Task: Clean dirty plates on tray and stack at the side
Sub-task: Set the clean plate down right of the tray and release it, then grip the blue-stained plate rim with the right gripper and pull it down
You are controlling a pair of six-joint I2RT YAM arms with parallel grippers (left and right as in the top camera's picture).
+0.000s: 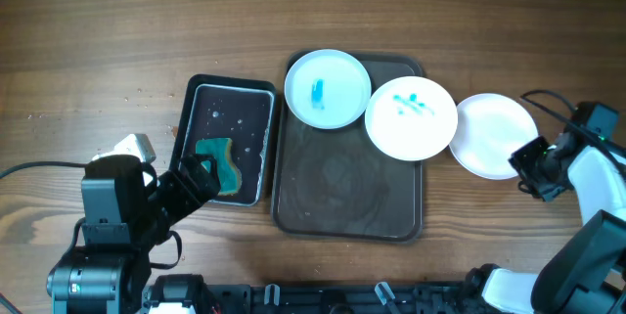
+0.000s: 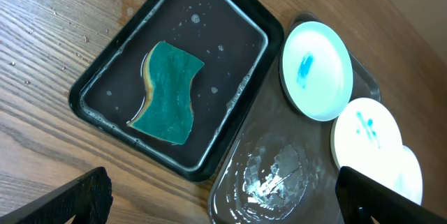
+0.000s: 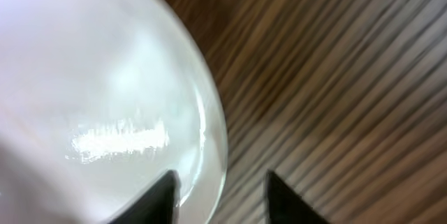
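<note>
Two white plates with blue smears rest on the far end of the dark brown tray [image 1: 347,197]. One plate [image 1: 328,89] sits at its far left corner and the other [image 1: 411,116] overhangs its right rim. A clean white plate [image 1: 494,135] lies on the table right of the tray. My right gripper [image 1: 528,162] is at that plate's near right edge. In the right wrist view its jaws [image 3: 220,196] stand apart astride the rim of the clean plate [image 3: 91,98], without pinching it. My left gripper [image 2: 227,199] is wide open, hovering near the green sponge [image 2: 167,91].
The sponge [image 1: 223,164] lies in a smaller wet black tray [image 1: 191,109] just left of the brown tray. The brown tray's middle [image 2: 279,175] is wet and glistening. Cables run along my left and right arms.
</note>
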